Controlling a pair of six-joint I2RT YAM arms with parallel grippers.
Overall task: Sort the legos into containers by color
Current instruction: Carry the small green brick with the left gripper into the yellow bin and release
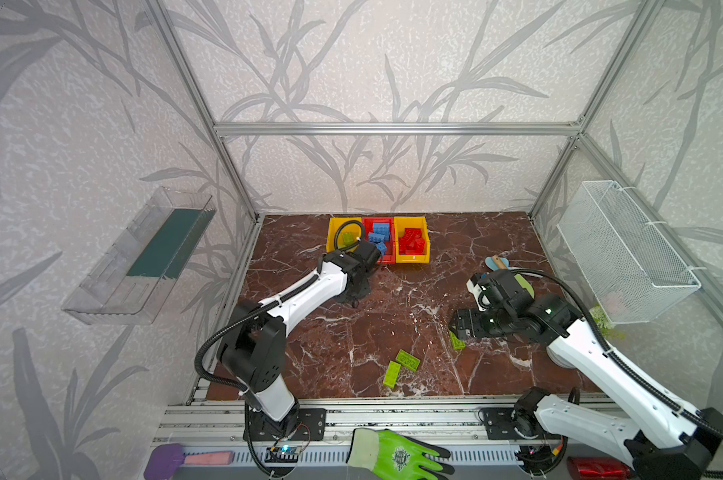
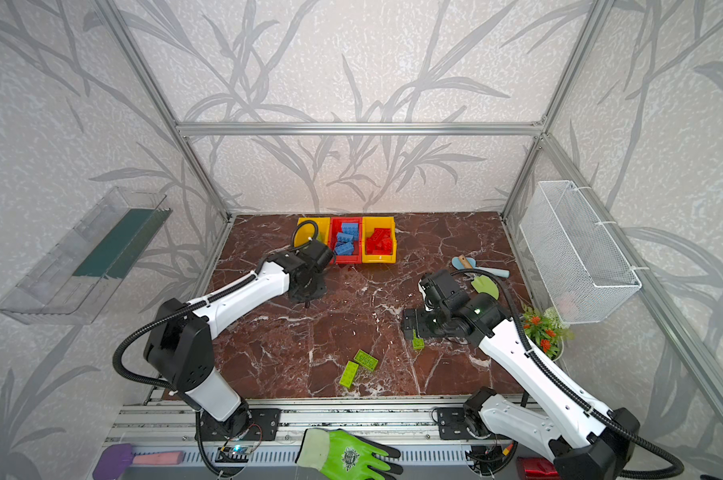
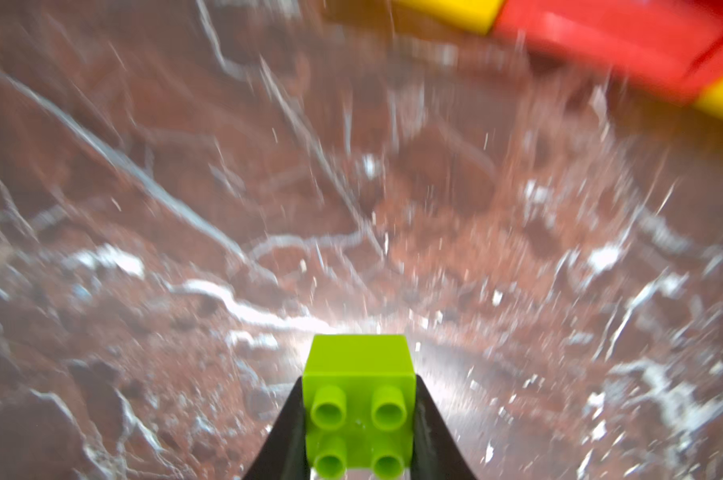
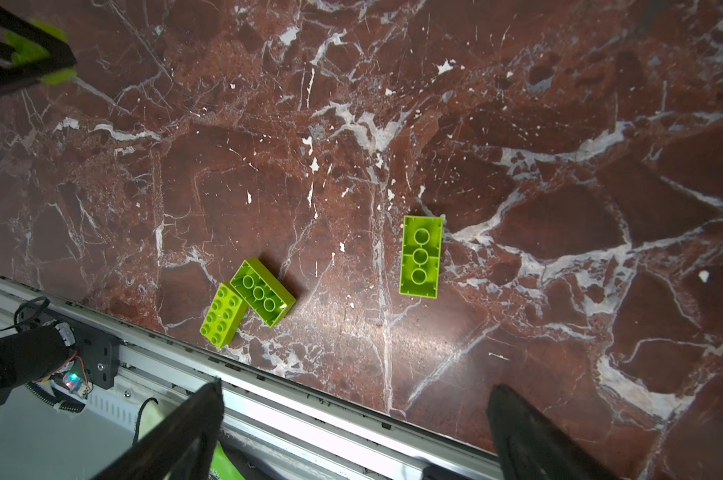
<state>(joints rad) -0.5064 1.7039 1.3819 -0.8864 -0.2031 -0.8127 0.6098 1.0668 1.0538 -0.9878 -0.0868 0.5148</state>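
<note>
My left gripper (image 3: 359, 380) is shut on a small lime green lego (image 3: 360, 365), studs facing the camera, held well above the marble. In both top views this gripper (image 1: 353, 297) hangs in front of the containers. The left yellow bin (image 1: 334, 232) holds a green brick (image 1: 348, 237), the red bin (image 1: 368, 222) holds blue bricks (image 1: 380, 232), and the right yellow bin (image 1: 411, 259) holds red bricks (image 1: 411, 241). My right gripper (image 4: 356, 386) is open and empty above three loose green legos (image 4: 420, 256) (image 4: 263, 292) (image 4: 222, 314). One of them (image 1: 456, 340) lies well below its fingertips (image 1: 455, 328).
A white wire basket (image 1: 625, 249) hangs on the right wall and a clear tray (image 1: 139, 257) on the left wall. Blue and green utensils (image 1: 497, 262) lie behind the right arm, a small plant (image 2: 544, 332) beside it. A green glove (image 1: 397, 455) rests past the front rail.
</note>
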